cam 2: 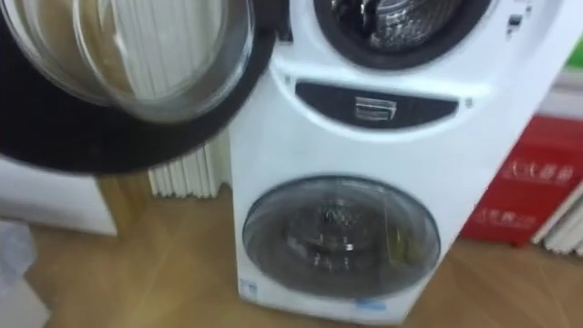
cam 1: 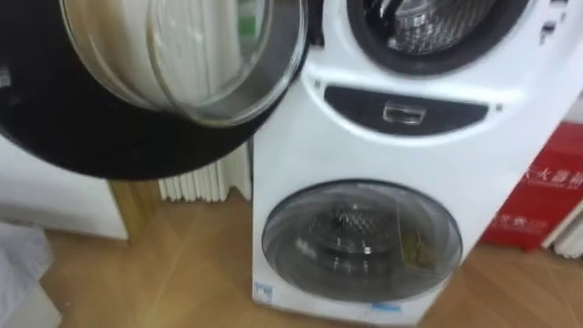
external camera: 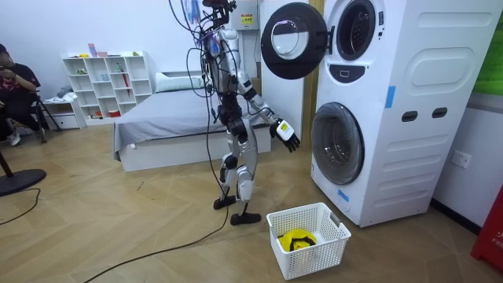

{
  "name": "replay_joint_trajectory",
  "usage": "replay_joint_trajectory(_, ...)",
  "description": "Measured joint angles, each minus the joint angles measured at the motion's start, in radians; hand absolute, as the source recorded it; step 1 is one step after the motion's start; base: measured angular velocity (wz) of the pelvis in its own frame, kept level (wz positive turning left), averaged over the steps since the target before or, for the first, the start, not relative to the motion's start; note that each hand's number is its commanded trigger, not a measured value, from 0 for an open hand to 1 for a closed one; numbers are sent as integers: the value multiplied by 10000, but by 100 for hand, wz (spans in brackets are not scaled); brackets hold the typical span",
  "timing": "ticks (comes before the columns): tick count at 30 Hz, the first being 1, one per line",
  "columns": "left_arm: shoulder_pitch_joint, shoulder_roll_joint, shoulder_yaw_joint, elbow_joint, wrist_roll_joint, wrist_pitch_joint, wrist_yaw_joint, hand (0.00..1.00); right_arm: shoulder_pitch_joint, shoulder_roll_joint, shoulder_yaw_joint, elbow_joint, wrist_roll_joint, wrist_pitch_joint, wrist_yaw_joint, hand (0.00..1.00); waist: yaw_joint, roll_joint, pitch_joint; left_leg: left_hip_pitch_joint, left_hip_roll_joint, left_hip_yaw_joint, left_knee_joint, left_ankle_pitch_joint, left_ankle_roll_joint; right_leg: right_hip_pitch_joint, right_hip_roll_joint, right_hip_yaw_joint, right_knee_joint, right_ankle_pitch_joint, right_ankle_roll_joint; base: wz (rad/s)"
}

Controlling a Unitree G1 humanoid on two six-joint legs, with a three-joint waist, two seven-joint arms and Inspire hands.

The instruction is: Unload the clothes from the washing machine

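- Before the white stacked washing machine [external camera: 393,110], its round glass door [cam 1: 173,64] open, the dark right hand [external camera: 287,135] hangs empty, fingers apart.
- A yellow garment [external camera: 297,238] lies in the white lattice basket [external camera: 310,263]; the drum's contents are unclear.
- Reach squarely in, clear of that door.

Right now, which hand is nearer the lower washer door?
Probably right: the right hand is held out toward the lower washer door, short of it; the left hand is hidden behind its torso.
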Motion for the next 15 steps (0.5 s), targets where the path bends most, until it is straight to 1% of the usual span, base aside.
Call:
replay_joint_trajectory(1,106,-18,-3,-12,-153,-31,-2,0,-2,3,-1,-28,-104,-19,-1,0,-7,66,10,51,-3,-24,-76,2,-2,42,11,-17,-70,-1,2,9)
replay_joint_trajectory(2,167,-19,6,-16,-158,-52,-3,0,-3,3,-4,-88,-165,-70,-3,0,-15,94,53,101,-4,-64,-94,9,-6,110,14,-79,-178,-2,4,7)
replay_joint_trajectory(4,280,-18,38,-16,-292,-129,-3,0,21,-4,-3,-98,-161,-106,-7,0,8,187,105,165,-7,-221,-89,10,-7,143,32,-97,-204,-8,12,3)
replay_joint_trajectory(6,384,-6,343,-8,-727,-238,-1,0,169,-8,-3,-272,-104,-108,-12,0,38,226,94,170,-11,-473,-109,11,-8,221,65,-112,-349,-10,14,0)
replay_joint_trajectory(7,465,-3,579,-6,-1114,-306,31,0,321,-13,-15,-448,-19,-122,-25,0,20,233,95,245,-6,-635,-145,11,-8,334,95,-123,-452,-9,13,4)
replay_joint_trajectory(8,572,-2,670,-7,-1505,-351,141,0,457,-38,-22,-520,17,-188,-32,0,-26,242,96,366,-8,-828,-283,24,-32,506,128,-132,-551,-10,14,4)
replay_joint_trajectory(10,669,-3,867,-8,-1725,-374,186,0,561,-42,-178,-526,-33,-213,-25,0,-89,250,66,539,-24,-1019,-483,66,-99,699,146,-138,-705,-13,20,12)
replay_joint_trajectory(12,654,-10,1094,-136,-1843,-432,205,0,670,-38,-564,-548,-140,-261,-49,0,-55,250,61,625,-23,-1056,-570,73,-108,811,160,-183,-796,-17,25,10)
replay_joint_trajectory(14,551,18,1691,-697,-2171,-433,301,0,729,-23,-1040,-583,-301,-308,-155,0,-54,277,65,629,-25,-1063,-569,74,-110,832,159,-200,-850,-17,25,0)
replay_joint_trajectory(15,487,50,1786,-860,-2359,-441,397,0,768,-24,-1181,-663,-321,-317,-179,0,-52,280,62,634,-25,-1069,-570,74,-109,835,154,-216,-849,-17,25,4)
